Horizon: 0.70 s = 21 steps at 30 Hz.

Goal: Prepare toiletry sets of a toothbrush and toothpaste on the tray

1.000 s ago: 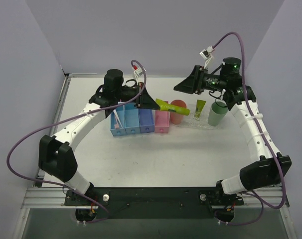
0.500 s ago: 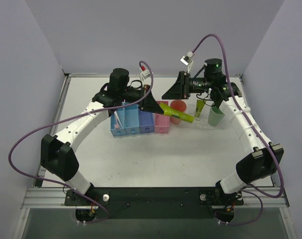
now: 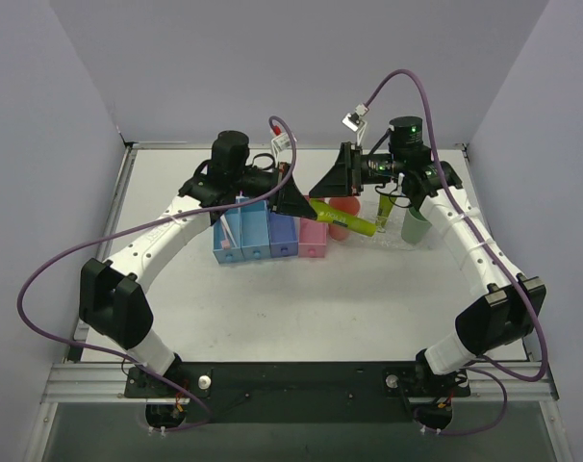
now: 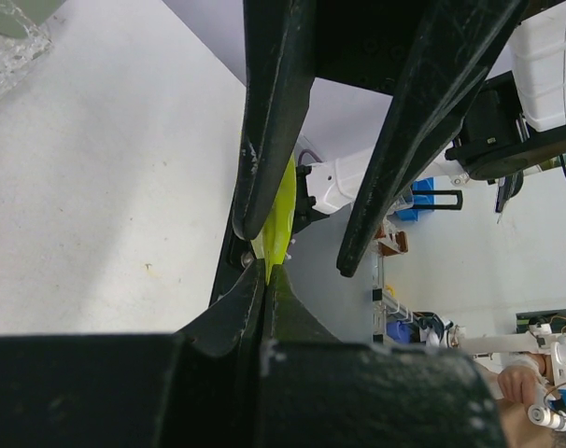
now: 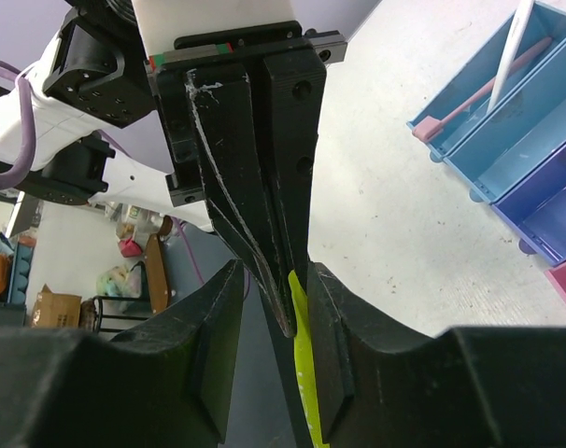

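Two grippers meet above the table's middle. The left gripper (image 3: 301,202) is clenched on one end of the toothpaste (image 3: 349,221), and the tube juts rightward, presented for a hand-over. The right gripper (image 3: 322,186) stands released, its jaws spread either side of the tube and the left fingertips; contact cannot be told. The transfer is judged sensible, since the tray (image 4: 12,61) lies on the right arm's side. Beneath the left arm, the toothbrush (image 5: 518,37) rests in a blue bin (image 3: 236,238), untouched. Beyond the tube stands a red cup (image 3: 344,204), with a green cup (image 3: 417,228) by the tray. Both cups crowd the set-down path.
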### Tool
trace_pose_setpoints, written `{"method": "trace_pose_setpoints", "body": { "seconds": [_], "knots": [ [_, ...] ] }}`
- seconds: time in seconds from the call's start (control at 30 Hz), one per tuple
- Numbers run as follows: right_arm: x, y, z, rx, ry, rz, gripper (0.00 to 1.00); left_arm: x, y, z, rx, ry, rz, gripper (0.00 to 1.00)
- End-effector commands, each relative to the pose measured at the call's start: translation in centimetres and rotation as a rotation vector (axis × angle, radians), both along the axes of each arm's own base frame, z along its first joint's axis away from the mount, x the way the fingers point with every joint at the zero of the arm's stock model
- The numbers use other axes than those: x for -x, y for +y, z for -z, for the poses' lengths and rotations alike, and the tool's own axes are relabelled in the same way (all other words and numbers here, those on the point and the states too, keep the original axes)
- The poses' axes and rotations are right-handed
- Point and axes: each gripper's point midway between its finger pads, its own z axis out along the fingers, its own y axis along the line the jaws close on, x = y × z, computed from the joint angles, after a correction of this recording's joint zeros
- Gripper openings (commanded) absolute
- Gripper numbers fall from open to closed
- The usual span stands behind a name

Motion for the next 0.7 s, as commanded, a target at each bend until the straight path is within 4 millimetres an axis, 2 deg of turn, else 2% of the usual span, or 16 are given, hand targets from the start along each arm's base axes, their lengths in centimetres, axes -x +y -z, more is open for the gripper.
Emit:
{"method": "trace_pose_setpoints", "body": {
  "seconds": [0.0,0.33,0.6,0.67],
  "knots": [
    [0.9,0.2,-0.6,-0.022,-0.027,-0.046,0.29,-0.2,0.0,-3.6,0.087,-0.124,0.03,0.0],
    [0.9,0.2,-0.3,-0.02,-0.016,-0.052,0.21,-1.3,0.6,-4.4,0.115,-0.146,-0.021,0.0],
    [0.7,0.5,0.1,-0.015,-0.011,-0.056,0.18,-1.6,0.6,-4.6,0.137,-0.156,-0.025,0.0],
    [0.7,0.7,0.1,-0.016,-0.007,-0.063,0.12,-1.6,0.6,-4.7,0.139,-0.155,-0.025,0.0]
  ]
}}
